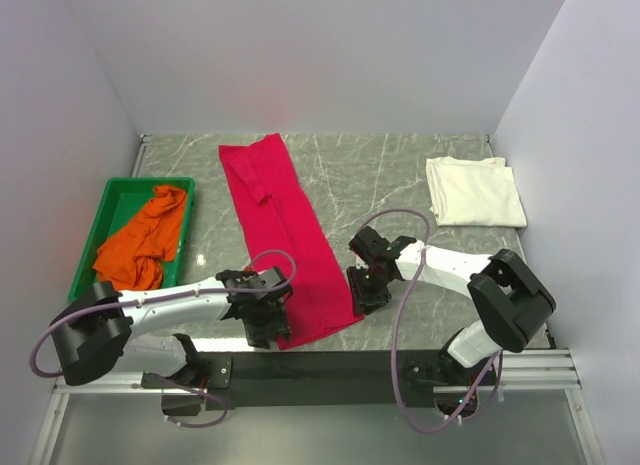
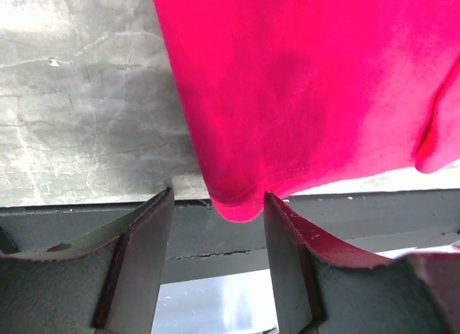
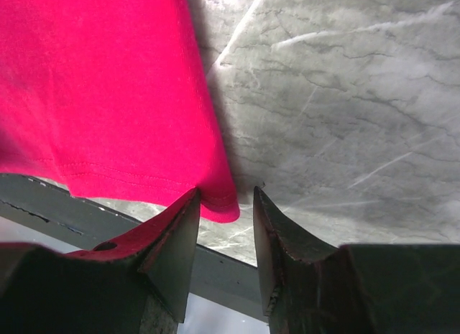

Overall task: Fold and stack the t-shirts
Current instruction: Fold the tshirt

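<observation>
Red t-shirt [image 1: 285,235] lying as long strip diag. across table [image 1: 400,175], near hem at table edge, L gripper [image 2: 218,199] wide open, hem corner betw. fingers, R gripper [image 3: 226,196] part-open at other corner, neither clamped.

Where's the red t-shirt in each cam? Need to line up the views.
Top external: the red t-shirt lies as a long strip from far centre-left down to the near edge.
Left wrist: it fills the upper right, and one hem corner dips between the open fingers of the left gripper.
Right wrist: it is in the upper left, with its hem corner beside the right gripper.
Shared landmark: the dark rail next to the shirt's hem shows in all three views.
</observation>
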### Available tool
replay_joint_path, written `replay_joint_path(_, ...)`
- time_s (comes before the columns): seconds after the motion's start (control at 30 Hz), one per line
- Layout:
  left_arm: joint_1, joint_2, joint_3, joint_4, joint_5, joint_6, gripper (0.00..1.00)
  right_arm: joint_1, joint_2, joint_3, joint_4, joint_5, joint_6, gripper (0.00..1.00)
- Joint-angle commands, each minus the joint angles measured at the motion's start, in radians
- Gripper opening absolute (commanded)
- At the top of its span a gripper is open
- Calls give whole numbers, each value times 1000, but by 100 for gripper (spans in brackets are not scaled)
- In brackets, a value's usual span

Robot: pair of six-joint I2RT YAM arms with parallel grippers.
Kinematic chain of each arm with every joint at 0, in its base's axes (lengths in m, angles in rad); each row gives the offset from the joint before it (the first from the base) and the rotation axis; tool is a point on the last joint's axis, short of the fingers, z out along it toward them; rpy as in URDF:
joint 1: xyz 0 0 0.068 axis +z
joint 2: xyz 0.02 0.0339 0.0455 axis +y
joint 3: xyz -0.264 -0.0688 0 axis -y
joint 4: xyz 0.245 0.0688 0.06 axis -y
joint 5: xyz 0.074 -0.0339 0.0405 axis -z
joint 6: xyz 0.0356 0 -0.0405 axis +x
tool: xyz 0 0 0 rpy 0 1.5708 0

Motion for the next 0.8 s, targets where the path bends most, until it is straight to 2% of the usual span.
replay_joint_path(0.0, 3, 38, 29, 11, -1, -1, 58, -6, 17, 3, 5, -19, -19, 43)
replay_joint_path(0.2, 3, 106, 41, 33, 20, 31, 53, -3, 28, 3, 3, -24, -21, 40)
replay_joint_path(0.3, 3, 121, 43, 34, 27, 37, 42, 3, 40, 7, 3, -30, -31, 35)
replay_joint_path(0.33, 3, 123, 44, 31, 22, 37, 32, 5, 42, 10, -1, -30, -34, 33)
replay_joint_path(0.37, 3, 120, 46, 28, 19, 34, 26, 3, 40, 10, -1, -30, -34, 31)
replay_joint_path(0.4, 3, 115, 44, 27, 19, 34, 22, 5, 37, 9, -1, -30, -36, 23)
replay_joint_path(0.47, 3, 99, 38, 23, 22, 26, 11, 5, 29, 9, -3, -30, -40, 15)
replay_joint_path(0.5, 3, 94, 38, 22, 21, 26, 7, 3, 28, 9, -3, -34, -44, 5)
replay_joint_path(0.53, 3, 92, 43, 11, 18, 28, 1, 3, 26, 13, -12, -38, -48, 0)
replay_joint_path(0.67, 3, 68, 83, -53, -10, 29, 1, 5, 5, 55, -63, -38, -74, 0)
replay_joint_path(0.77, 3, -2, 78, -84, 22, 22, 1, 5, -32, 69, -103, -50, -80, 0)
